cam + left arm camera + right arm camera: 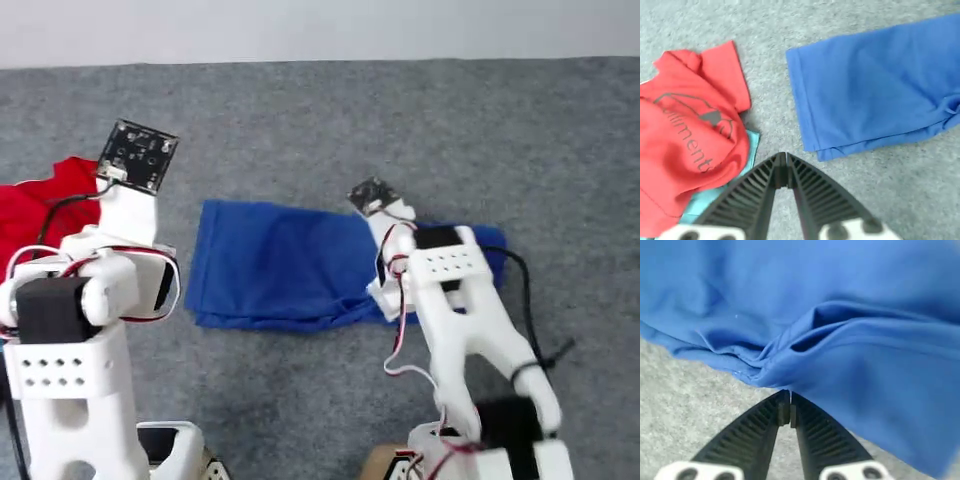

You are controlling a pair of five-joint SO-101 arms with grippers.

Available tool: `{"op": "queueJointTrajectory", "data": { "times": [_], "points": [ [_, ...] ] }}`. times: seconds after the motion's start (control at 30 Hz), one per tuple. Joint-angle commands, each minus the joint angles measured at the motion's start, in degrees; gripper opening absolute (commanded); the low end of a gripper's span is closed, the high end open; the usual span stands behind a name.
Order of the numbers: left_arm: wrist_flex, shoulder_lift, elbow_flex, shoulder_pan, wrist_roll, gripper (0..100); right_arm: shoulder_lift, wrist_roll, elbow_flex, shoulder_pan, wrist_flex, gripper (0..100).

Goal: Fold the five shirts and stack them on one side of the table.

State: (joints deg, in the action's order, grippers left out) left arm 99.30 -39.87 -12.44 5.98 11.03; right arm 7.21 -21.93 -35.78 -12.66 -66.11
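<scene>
— Grippers, as logged?
— Left gripper (785, 167): fingers pressed together, nothing held; it was over the grey table (400, 120), between the red shirt (685, 130) and the blue shirt (280, 265). Right gripper (789, 407): fingers together at the blue shirt's bunched near edge; whether cloth was caught could not be told.
— Shirts?
— Blue shirt: spread mid-table, partly folded. Red shirt: crumpled at the left arm's side of the table, lying on a teal cloth (747, 145).

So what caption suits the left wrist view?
Left gripper, shut, over the grey table between a crumpled red shirt and a folded blue shirt.
</scene>
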Motion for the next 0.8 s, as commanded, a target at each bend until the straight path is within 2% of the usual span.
{"op": "queueJointTrajectory", "data": {
  "times": [0.0, 0.17, 0.47, 0.6, 0.77],
  "points": [
    [1.2, -1.4, 0.0, 0.5, -0.5, 1, -4.0, 0.5, 3.3, -0.7, 0.0, 0.9],
    [1.2, -1.4, 0.0, 0.4, -0.6, 1, -4.7, 0.4, 3.3, -0.7, -3.2, 0.9],
    [1.2, -1.4, 0.0, 0.4, -0.6, 1, 7.8, 0.4, 10.2, -0.7, -5.0, 0.9],
    [1.2, -1.4, 0.0, 0.5, -0.6, 1, 3.6, 0.4, 12.3, -0.7, -0.4, 0.9],
    [1.2, -1.4, 0.0, 0.4, -0.6, 1, -10.0, 0.4, 15.2, -1.8, 1.4, 0.9]
  ]
}}
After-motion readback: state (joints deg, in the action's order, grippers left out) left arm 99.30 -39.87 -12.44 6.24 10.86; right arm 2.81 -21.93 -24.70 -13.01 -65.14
